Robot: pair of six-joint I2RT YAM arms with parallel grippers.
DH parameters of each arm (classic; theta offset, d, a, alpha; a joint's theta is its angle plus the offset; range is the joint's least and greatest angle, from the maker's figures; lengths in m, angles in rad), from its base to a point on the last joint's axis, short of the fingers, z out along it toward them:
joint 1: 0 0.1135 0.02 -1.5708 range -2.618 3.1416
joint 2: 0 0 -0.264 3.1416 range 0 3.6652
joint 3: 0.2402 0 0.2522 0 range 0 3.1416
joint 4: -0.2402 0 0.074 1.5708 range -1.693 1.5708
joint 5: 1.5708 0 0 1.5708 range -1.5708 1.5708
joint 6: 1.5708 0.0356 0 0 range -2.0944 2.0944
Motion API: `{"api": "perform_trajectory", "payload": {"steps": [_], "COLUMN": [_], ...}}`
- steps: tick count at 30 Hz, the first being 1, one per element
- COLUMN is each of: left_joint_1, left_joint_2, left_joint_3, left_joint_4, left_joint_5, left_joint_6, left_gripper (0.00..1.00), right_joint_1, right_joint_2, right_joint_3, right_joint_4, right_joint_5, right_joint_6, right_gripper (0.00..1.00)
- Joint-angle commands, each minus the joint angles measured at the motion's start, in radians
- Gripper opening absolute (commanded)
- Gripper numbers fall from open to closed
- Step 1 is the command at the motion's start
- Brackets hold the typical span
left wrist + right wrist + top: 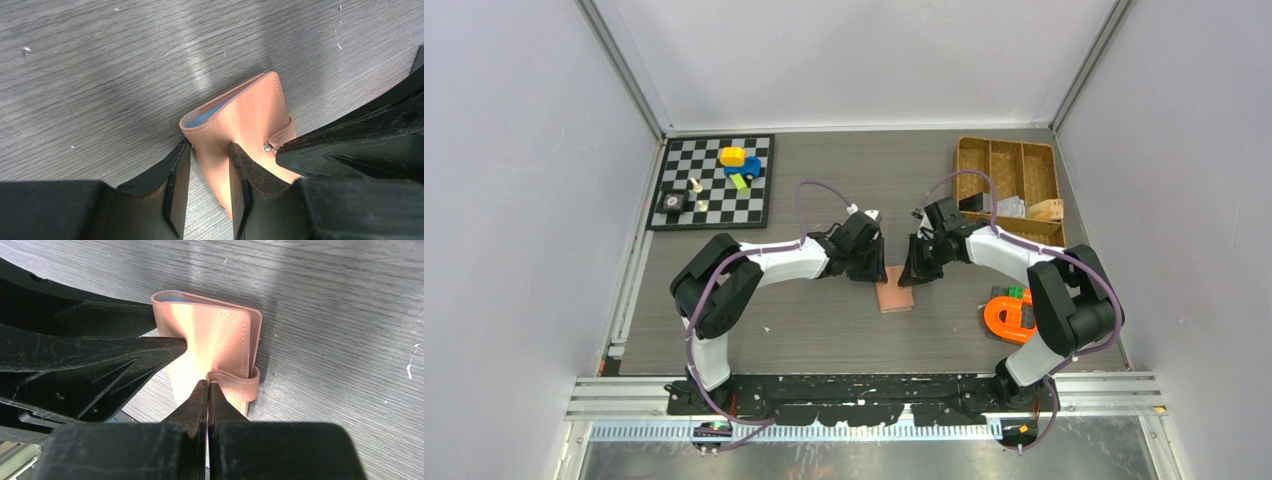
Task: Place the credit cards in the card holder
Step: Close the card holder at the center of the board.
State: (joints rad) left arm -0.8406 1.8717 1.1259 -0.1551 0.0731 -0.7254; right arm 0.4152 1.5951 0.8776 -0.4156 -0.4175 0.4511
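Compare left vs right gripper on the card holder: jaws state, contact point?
Left gripper: jaws apart, straddling one edge of the card holder. Right gripper: jaws pressed together on the snap strap, apparently pinching its tab.
Left contacts the holder's body, one jaw pressing the cover; right touches only the strap.
The two grippers come at the holder from opposite sides in the top view.
Shared: both meet at the closed holder lying on the table.

- No readable text, labels, brands or nos. anywhere in the three views.
- Card holder (245, 120): plain pink leather w/ stitching, no logo or print on it.
- Paper bits in wicker tray (1009, 165): too small to tell if there's print.
- Chessboard (714, 182): squares only, no markings legible.
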Motion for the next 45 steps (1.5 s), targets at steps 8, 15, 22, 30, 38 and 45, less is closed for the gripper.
{"api": "perform_trajectory", "payload": {"steps": [8, 15, 22, 30, 38, 45], "left_joint_1": [-0.017, -0.017, -0.017, -0.017, -0.017, -0.017], "left_joint_2": [0.05, 0.051, 0.051, 0.05, 0.05, 0.05], "left_joint_3": [-0.026, -0.025, -0.025, -0.026, -0.026, -0.026], "left_joint_4": [-0.076, -0.074, -0.073, -0.076, -0.071, -0.071], "left_joint_5": [-0.02, -0.017, -0.016, -0.016, -0.014, -0.013], "left_joint_6": [0.027, 0.027, 0.026, 0.024, 0.019, 0.02], "left_gripper": [0.3, 0.3, 0.29, 0.28, 0.27, 0.27], "right_joint_1": [0.041, 0.05, 0.087, 0.11, 0.141, 0.157], "right_joint_2": [0.058, 0.063, 0.077, 0.095, 0.126, 0.152], "right_joint_3": [0.024, 0.025, 0.024, 0.003, 0.006, -0.003], "right_joint_4": [0.031, 0.033, 0.028, 0.03, 0.003, -0.001], "right_joint_5": [0.113, 0.123, 0.122, 0.154, 0.213, 0.257], "right_joint_6": [0.004, 0.008, 0.009, 0.019, 0.037, 0.06], "right_gripper": [0.01, 0.01, 0.0, 0.01, 0.01, 0.01]}}
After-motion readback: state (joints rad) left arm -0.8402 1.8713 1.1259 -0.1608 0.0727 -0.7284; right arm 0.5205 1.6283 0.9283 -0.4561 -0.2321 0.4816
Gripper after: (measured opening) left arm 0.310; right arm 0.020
